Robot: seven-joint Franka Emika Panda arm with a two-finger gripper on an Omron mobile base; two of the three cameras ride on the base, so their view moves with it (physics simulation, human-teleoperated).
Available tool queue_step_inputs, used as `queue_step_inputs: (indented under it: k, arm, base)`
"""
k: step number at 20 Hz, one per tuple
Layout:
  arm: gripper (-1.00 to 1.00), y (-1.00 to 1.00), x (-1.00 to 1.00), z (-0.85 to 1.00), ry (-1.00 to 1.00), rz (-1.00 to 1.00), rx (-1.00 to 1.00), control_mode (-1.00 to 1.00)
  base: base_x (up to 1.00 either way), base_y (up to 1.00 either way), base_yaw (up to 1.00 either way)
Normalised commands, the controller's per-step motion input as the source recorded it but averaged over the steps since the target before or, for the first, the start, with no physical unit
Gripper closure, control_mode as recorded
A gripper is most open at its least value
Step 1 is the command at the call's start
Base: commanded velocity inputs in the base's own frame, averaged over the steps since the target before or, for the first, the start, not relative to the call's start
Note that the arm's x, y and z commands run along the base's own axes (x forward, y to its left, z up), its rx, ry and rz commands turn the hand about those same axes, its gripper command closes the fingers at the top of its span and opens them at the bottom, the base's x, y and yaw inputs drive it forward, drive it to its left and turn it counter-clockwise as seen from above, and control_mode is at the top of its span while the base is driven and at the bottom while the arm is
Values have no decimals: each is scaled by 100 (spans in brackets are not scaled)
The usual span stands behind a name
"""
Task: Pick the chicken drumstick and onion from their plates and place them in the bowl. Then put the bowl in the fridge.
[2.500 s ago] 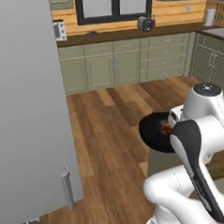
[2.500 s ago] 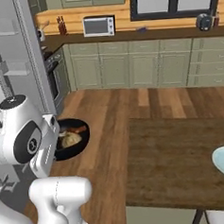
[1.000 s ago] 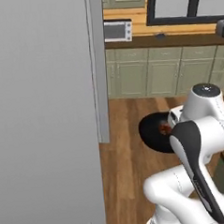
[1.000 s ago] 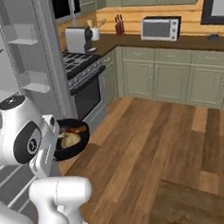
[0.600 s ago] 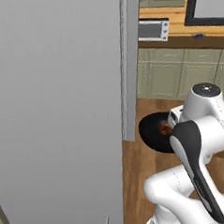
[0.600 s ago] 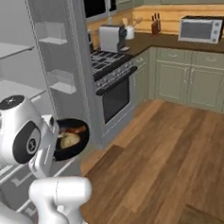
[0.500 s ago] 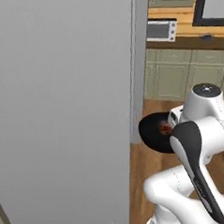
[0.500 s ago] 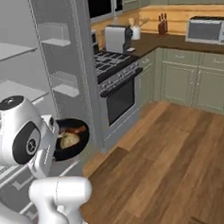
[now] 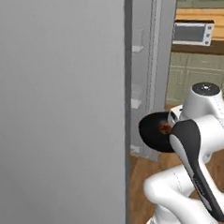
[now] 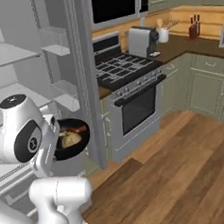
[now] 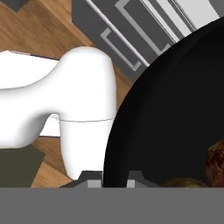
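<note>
My gripper (image 11: 113, 179) is shut on the rim of the glossy black bowl (image 11: 175, 109), which it holds up close to the arm. The bowl (image 10: 70, 138) carries the reddish-brown chicken drumstick (image 10: 77, 130) and the pale tan onion (image 10: 67, 140). From the left side the bowl (image 9: 155, 132) shows a bit of the drumstick (image 9: 164, 127) at its rim. Just ahead stands the open fridge (image 10: 15, 54) with white shelves. Its big grey door (image 9: 62, 112) fills the left side, and the interior (image 9: 141, 84) shows past the door's edge. The plates are out of view.
A stove with an oven (image 10: 126, 79) stands right of the fridge, with a coffee machine and a knife block (image 10: 193, 30) on the counter. A microwave (image 9: 192, 32) sits on a far counter above pale green cabinets (image 10: 206, 83). Wood floor (image 10: 175, 176) lies open to the right.
The base has turned toward the fridge, so the whole scene has shifted: the fridge door and shelves now loom close. The bowl sits in the gripper as before, with the arm's pose unchanged.
</note>
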Motion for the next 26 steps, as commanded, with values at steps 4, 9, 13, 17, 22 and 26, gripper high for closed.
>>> queue_step_inputs:
  k: [4, 9, 13, 17, 22, 26]
  arm:
    - [100, 0, 0, 0, 0, 0, 0, 100]
    - [100, 0, 0, 0, 0, 0, 0, 100]
    - [100, 0, 0, 0, 0, 0, 0, 100]
    - [100, 0, 0, 0, 0, 0, 0, 100]
    - [100, 0, 0, 0, 0, 0, 0, 100]
    - [100, 0, 0, 0, 0, 0, 0, 100]
  base:
    - [-8, 1, 42]
    - [0, 0, 40]
    - [2, -1, 46]
    - [21, -14, 48]
    - [38, -47, 34]
    - [30, -12, 28]
